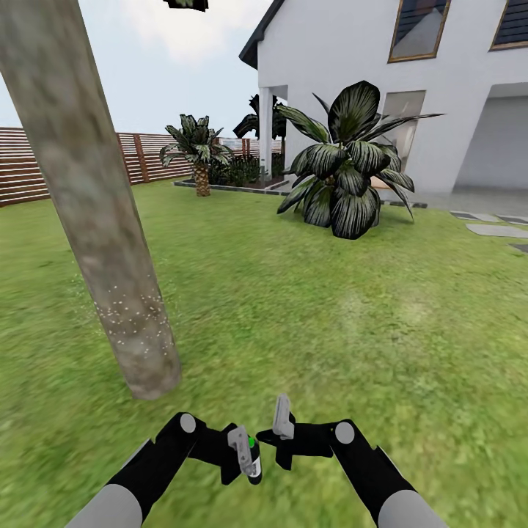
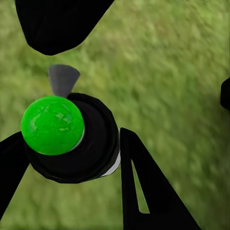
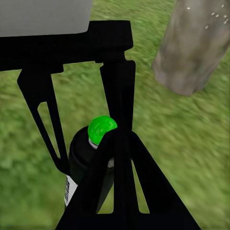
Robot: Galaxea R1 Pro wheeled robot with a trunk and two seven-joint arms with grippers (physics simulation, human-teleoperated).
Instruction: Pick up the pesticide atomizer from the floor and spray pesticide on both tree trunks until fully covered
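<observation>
Both arms sit low at the bottom of head view, over the lawn (image 1: 308, 293). Left end effector (image 1: 246, 455) is clamped on the pesticide atomizer (image 1: 253, 462), a black bottle w/ green cap, fingers (image 2: 143, 187) pressed to either side of its body. Right end effector (image 1: 281, 433) is just beside it, near the green cap; can't tell if its fingers are apart or together. Tree trunk (image 1: 110, 242) stands ahead-left, leaning in view, w/ white pesticide (image 1: 136, 308) specks dotted across its lower part. Short palms (image 1: 345, 169), fence (image 1: 29, 165) and white house (image 1: 352, 59) are further back.
</observation>
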